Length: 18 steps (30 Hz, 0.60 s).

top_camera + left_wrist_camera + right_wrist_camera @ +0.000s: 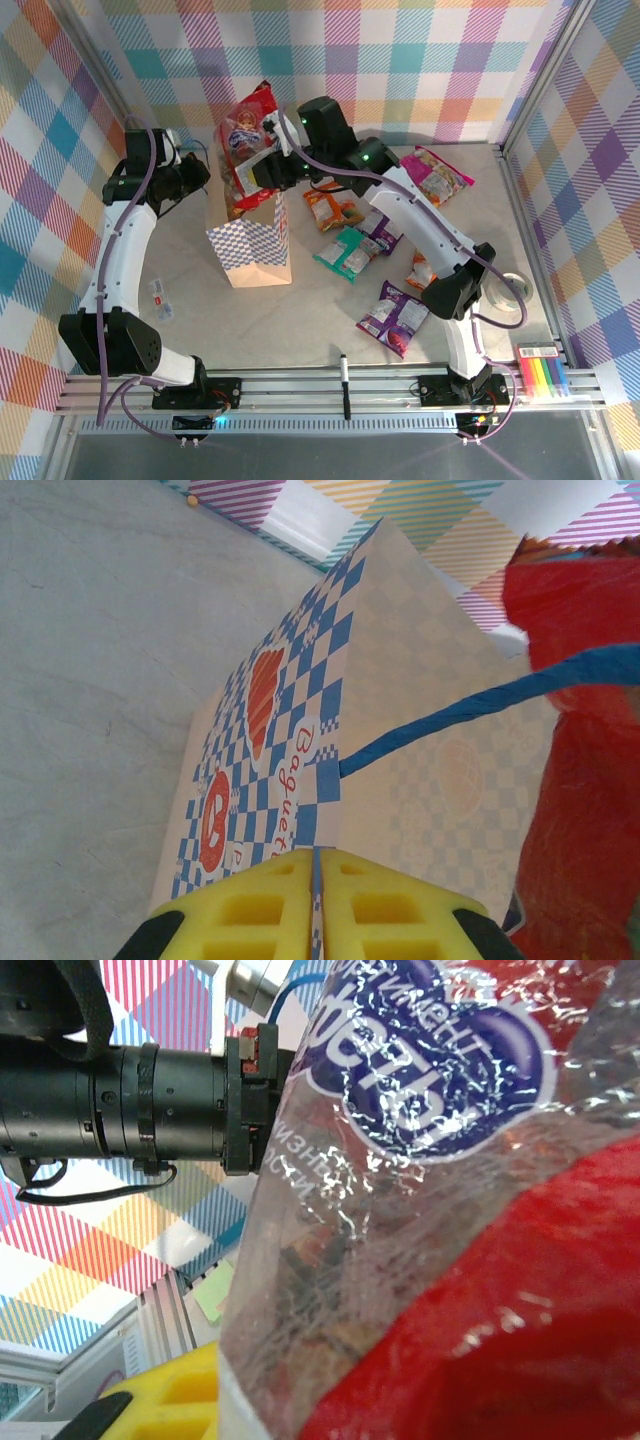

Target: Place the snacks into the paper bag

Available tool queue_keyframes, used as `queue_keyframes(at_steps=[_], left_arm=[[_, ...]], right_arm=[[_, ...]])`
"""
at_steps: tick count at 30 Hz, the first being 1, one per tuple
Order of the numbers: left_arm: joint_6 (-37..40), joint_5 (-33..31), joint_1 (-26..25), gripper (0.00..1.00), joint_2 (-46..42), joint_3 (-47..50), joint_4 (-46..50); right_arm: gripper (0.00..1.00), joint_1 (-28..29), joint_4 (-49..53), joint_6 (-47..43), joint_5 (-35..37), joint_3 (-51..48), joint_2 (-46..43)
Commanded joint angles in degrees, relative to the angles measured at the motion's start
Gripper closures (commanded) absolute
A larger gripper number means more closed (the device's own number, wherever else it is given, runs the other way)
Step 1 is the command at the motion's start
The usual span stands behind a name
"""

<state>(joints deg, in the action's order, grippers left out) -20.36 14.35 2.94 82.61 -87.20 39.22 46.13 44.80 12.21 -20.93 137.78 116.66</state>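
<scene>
- Got left gripper (318, 865) clamped shut on rim of tan paper bag with blue-and-white checked sides (250, 255), left of tabletop centre.
- Got right gripper (265, 172) clutching big shiny red crinkly snack packet (246, 135) at the bag's mouth.
- Probably light, floppy, slippery stuff; best pinched at a sealed end seam.

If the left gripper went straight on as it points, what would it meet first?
Likely the tan paper bag with blue-and-white checked sides: the left gripper is shut on its edge, its folded corner straight ahead. The shiny red snack packet sits aside.
</scene>
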Motion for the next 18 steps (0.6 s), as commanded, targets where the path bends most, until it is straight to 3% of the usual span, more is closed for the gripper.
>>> queue_keyframes(at_steps=[1, 18], left_arm=[[-0.97, 1.38, 1.14, 0.89, -1.53, 0.68, -1.51], [-1.56, 2.08, 1.27, 0.91, -1.92, 1.77, -2.31]], right_arm=[[0.77, 0.85, -4.38, -3.5, 0.92, 4.69, -0.53], [0.76, 1.42, -2.56, -1.1, 1.39, 5.47, 3.26]])
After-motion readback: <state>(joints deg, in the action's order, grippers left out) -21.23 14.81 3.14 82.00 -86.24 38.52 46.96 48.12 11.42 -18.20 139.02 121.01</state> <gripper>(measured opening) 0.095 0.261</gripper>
